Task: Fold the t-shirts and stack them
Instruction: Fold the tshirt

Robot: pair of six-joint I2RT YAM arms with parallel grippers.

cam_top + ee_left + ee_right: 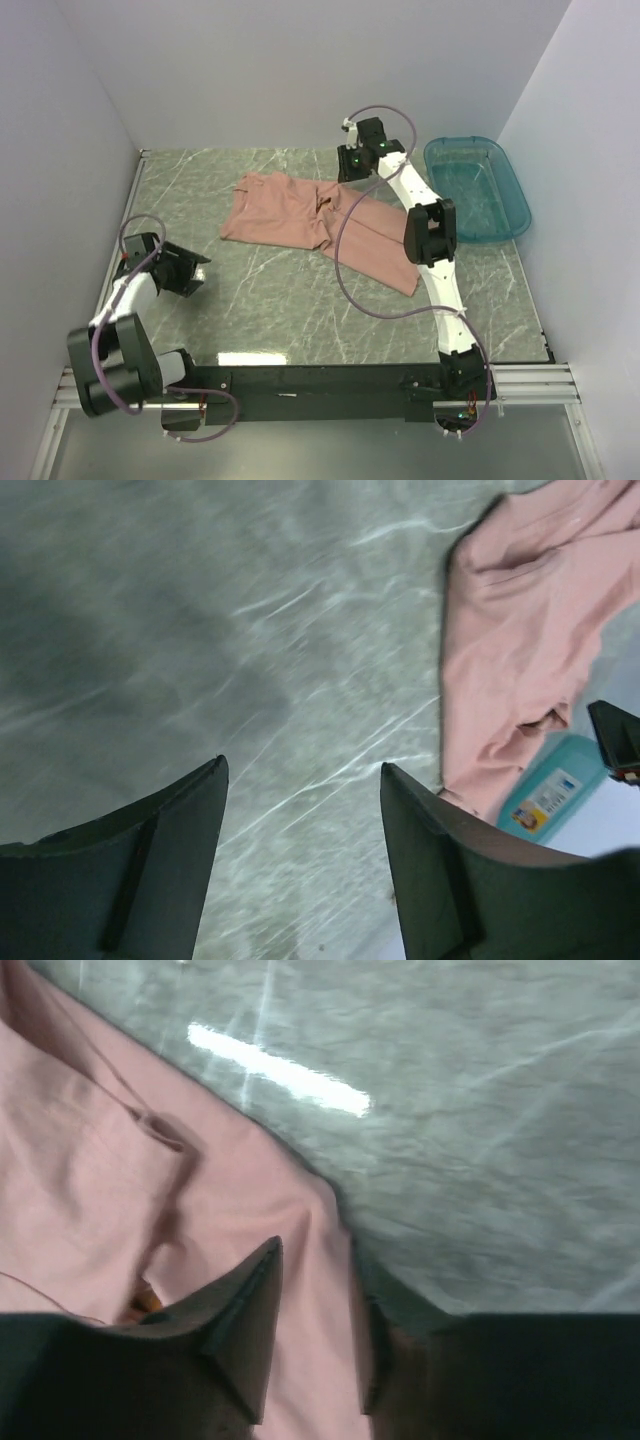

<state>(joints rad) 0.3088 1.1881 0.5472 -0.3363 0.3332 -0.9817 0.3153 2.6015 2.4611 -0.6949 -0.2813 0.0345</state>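
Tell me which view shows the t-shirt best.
The top view: it alone shows nearly the whole t-shirt, spread out with its outline clear. The left wrist view catches only one rumpled edge at its upper right. The right wrist view shows just a close patch of cloth with a seam.

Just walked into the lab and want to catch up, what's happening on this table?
Two robot arms are set up around a pink t-shirt that lies rumpled and unfolded on the table. The right gripper is at the shirt's far edge, fingers apart and straddling the fabric. The left gripper hangs open over bare table, off the shirt. A teal tub sits at the far right.
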